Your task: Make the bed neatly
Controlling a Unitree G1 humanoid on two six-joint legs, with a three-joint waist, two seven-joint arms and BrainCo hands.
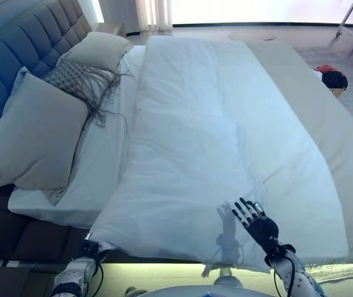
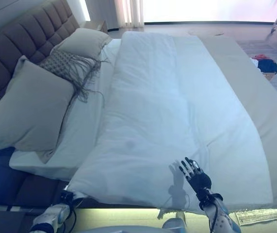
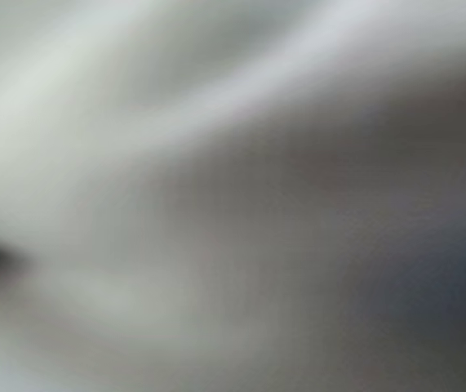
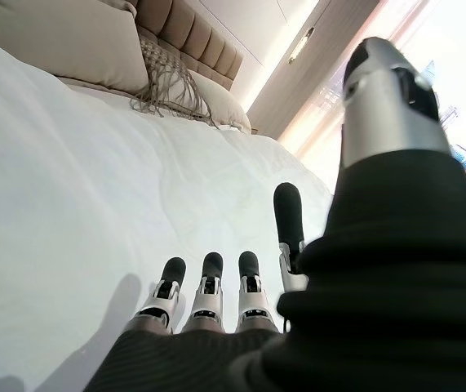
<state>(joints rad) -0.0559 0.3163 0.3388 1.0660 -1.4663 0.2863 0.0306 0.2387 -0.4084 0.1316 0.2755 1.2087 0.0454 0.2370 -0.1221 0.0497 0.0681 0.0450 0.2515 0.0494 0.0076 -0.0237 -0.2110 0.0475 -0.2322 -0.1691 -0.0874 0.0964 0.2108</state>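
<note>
Hovering above the white duvet (image 1: 213, 142), right hand (image 1: 259, 224) has straight, spread fingers.

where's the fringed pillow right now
In the left eye view the fringed pillow lies at the head of the bed on the robot's left, wedged between the large grey pillow and the smaller pillow, below the tufted headboard.

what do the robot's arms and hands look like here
The right hand has silver fingers with dark rounded tips and a dark ribbed cover over its back and wrist, on a silver-grey arm. The left hand shows only as a dark bit at the duvet's corner.
</note>
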